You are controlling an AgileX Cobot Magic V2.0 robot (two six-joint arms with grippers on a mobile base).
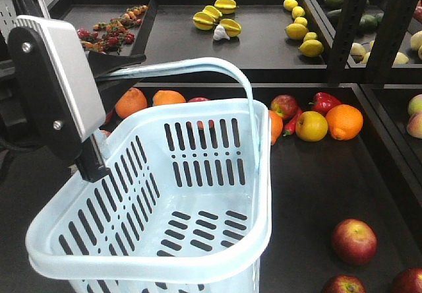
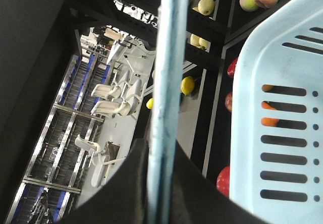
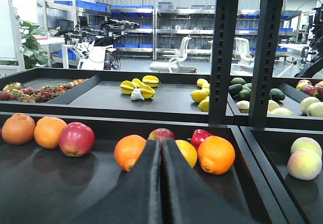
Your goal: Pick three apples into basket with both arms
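My left gripper [image 1: 124, 65] is shut on the hoop handle [image 2: 165, 82] of the pale blue basket [image 1: 198, 266], which hangs tilted above the front left of the lower tray; its inside shows no fruit. In the left wrist view both black fingers [image 2: 199, 183] press the handle's sides. Three dark red apples lie at the front right: one [image 1: 354, 241] whole, two [image 1: 343, 285] [image 1: 409, 281] cut by the frame's edge. My right gripper [image 3: 161, 151] is shut on nothing, low over the tray, pointing at an apple [image 3: 161, 134] behind its tips. Another apple [image 3: 76, 138] lies to its left.
Oranges [image 1: 343, 121], a yellow apple [image 1: 311, 126], a red pepper [image 1: 324, 101] and a further red apple [image 1: 283, 105] line the lower tray's back wall. A black post [image 1: 346, 22] rises at the right. The upper shelf holds starfruit [image 1: 217, 17] and lemons [image 1: 300, 26].
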